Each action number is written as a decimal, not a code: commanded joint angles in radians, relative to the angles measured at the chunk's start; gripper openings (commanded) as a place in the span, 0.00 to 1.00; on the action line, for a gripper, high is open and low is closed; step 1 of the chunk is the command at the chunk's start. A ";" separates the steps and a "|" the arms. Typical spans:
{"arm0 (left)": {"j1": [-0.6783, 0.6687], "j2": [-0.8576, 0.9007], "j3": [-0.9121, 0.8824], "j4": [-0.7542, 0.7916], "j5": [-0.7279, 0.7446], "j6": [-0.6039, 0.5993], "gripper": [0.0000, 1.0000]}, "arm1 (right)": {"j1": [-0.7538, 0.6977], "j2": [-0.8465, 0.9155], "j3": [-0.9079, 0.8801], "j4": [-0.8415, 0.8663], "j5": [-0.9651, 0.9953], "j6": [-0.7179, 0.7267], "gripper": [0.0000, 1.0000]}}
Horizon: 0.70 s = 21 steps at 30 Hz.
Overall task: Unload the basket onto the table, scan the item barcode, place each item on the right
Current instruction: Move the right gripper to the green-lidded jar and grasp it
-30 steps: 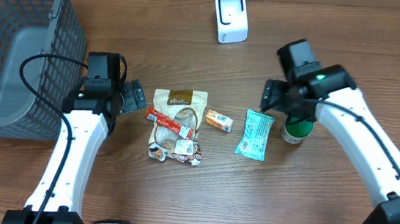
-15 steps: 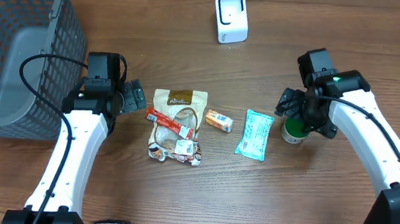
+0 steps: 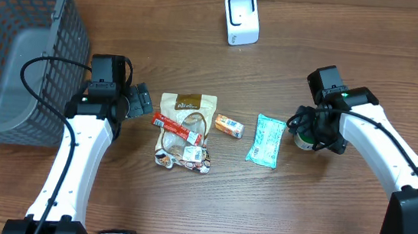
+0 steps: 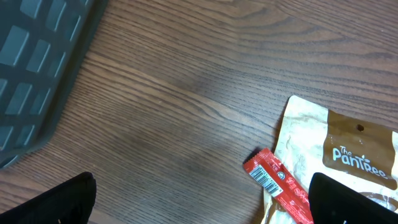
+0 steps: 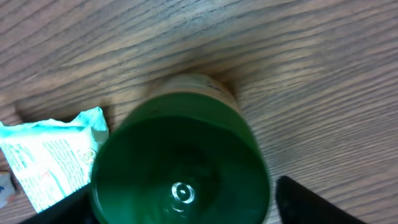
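Since a second ago only the right arm has changed place: it swung from above the items over to the bottle and came down on it, while the left arm and all the goods stayed as they were

In the right wrist view the right gripper has one of its fingers on each side of the green-capped bottle. The fingers are spread and not clamped, because a thin strip of wood shows between the right finger and the cap. The bottle stands upright on the table, at about 3 o'clock from the table's middle. A teal packet lies just beside it at its 9 o'clock.

The left gripper is released and empty, with wood, the red bar's end and the pouch's edge in view between its fingers. A red bar on a tan pouch lies near it at 3 o'clock. A small orange pack sits between the pouch and the teal packet.

Further out, the white scanner stands at 12 o'clock, well apart from the bottle, and the grey basket fills 9 to 10 o'clock.

So the bottle seems to be the chosen item, and the grasp is only beginning. It probably needs the fingers closed, then a lift toward the scanner. No barcode on the bottle is visible from here
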 commanded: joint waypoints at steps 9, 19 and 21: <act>0.000 0.002 0.010 0.002 -0.013 0.004 1.00 | 0.002 -0.006 -0.005 0.017 0.026 -0.029 0.65; 0.000 0.002 0.010 0.001 -0.013 0.004 1.00 | 0.003 -0.006 -0.017 0.038 0.025 -0.081 0.75; 0.000 0.002 0.010 0.001 -0.013 0.004 1.00 | 0.003 -0.006 -0.032 0.064 0.025 -0.081 0.78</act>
